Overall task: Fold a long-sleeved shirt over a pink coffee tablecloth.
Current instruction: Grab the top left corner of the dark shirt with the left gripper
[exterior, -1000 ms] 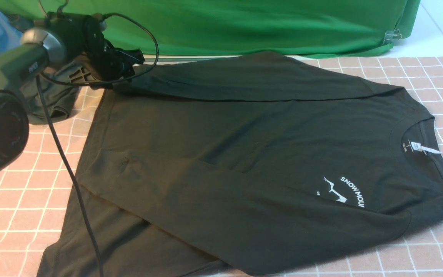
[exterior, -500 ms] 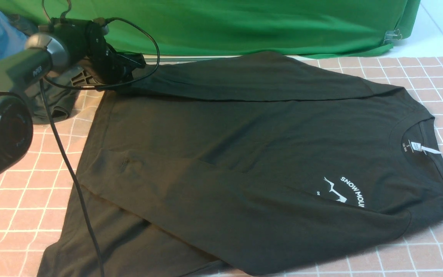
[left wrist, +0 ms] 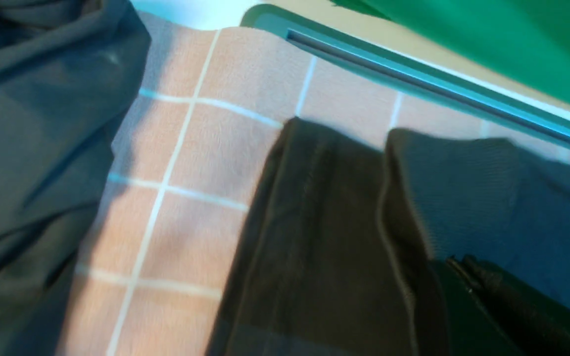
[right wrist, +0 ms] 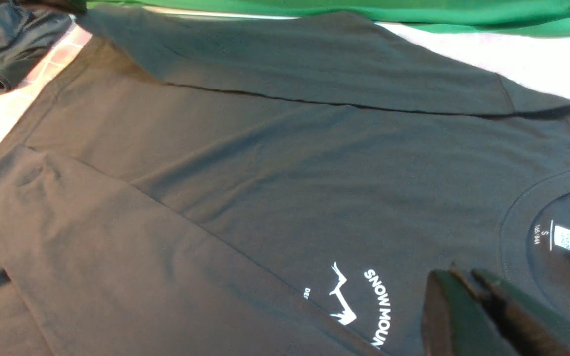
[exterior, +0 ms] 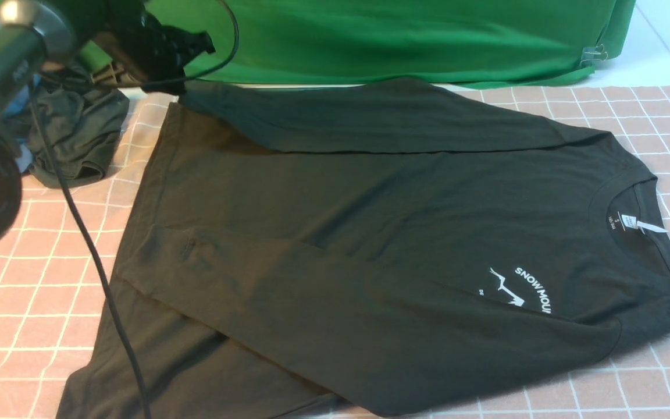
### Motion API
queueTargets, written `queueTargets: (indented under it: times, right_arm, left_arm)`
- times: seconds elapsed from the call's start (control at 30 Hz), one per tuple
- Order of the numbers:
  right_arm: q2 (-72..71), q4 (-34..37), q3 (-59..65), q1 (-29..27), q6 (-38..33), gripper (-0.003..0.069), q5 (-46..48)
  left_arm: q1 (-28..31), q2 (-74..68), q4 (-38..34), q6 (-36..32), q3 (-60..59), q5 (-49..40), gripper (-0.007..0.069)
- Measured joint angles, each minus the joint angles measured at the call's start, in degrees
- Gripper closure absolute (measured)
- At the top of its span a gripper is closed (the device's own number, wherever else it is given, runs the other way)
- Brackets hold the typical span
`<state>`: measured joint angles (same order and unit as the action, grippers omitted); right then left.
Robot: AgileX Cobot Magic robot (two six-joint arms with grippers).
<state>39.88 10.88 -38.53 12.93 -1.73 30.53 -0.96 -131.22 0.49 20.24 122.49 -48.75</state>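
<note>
From the front, a big black cotton long-sleeved shirt [exterior: 370, 233] lay flat on a wide pink coffee tablecloth [exterior: 15, 302] with thin white lines that made squares. The neck hole pointed right. White letters [exterior: 535, 288] and a little white mountain [exterior: 506, 288] showed on the chest. The near sleeve [exterior: 265, 291] lay folded over the body. At the far left, the left pincer [exterior: 175, 87] was clenched on the end of the far sleeve [exterior: 370, 116] and held it a little above the shirt, with a dark shadow under it. A thin black cable [exterior: 92, 256] hung from that arm in front of the shirt's left side. A small crumpled dark green-black garment [exterior: 73, 134] sat on the tablecloth near that corner. Behind it all hung a plain bright green cloth [exterior: 399, 41]. A bare white bit of the desk [exterior: 660, 58] showed far right.

From the left wrist, the ribbed sleeve end ran into the black pincer tips, which were pressed tight on it. Pink squares showed beside it. A blue-green desk edge [left wrist: 413, 74] ran past the tablecloth, with green cloth beyond.

From the right wrist, the right pincer [right wrist: 463, 274] was clenched with nothing in it. It was over the shirt's chest, between the white letters and the white neck label [right wrist: 569, 242]. It did not touch the shirt.
</note>
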Motion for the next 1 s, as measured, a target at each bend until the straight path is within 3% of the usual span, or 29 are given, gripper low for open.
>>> queueTargets:
  times: [0.57,0.8,1.0]
  right_arm:
    - [0.00,0.00,0.00,0.00,0.00,0.0588,0.00]
    - [0.00,0.00,0.00,0.00,0.00,0.0587,0.36]
    - [0.00,0.00,0.00,0.00,0.00,0.0587,1.12]
  left_arm:
    - [-0.06,12.50,-2.66,-2.88,0.00,-20.16,0.0611]
    - [-0.06,16.44,-4.76,-3.92,-4.39,-20.76,0.0611]
    - [-0.06,22.87,-4.10,-3.97,-16.67,-20.95,0.0611]
